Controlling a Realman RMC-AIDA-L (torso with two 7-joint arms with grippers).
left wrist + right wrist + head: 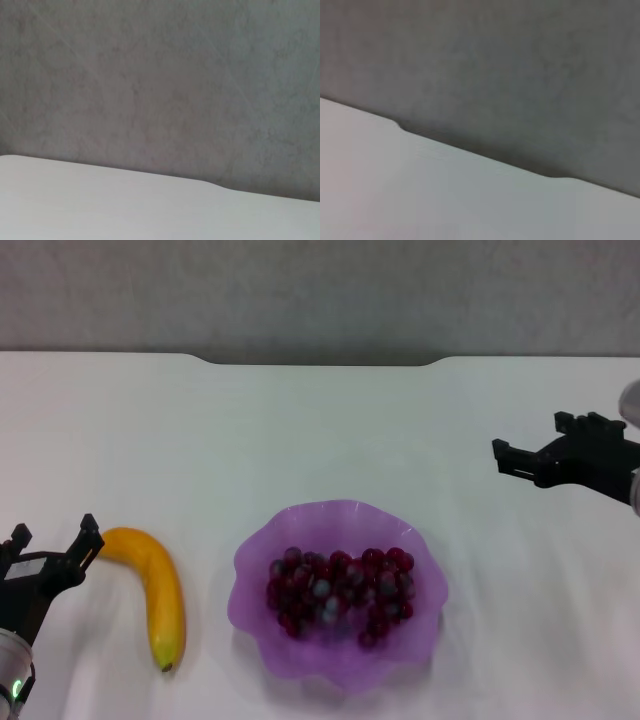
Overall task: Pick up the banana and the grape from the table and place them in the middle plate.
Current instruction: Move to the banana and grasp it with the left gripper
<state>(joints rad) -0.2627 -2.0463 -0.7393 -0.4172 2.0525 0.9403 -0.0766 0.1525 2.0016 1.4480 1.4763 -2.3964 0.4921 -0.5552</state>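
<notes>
Head view: the grape point(340, 594) already lies in the middle plate point(262, 540); the banana point(156, 592) remains on the table point(320, 430), left of it. The left gripper point(52, 542) sits spread beside the banana's far end; the right gripper point(545, 452), probably open, hovers far right. Wrist views show only table point(100, 205) and wall point(520, 75).

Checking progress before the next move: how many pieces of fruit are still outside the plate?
1. The banana lies on the table, left of the middle plate, beside the left hand. The grape bunch already sits in the plate.
</notes>
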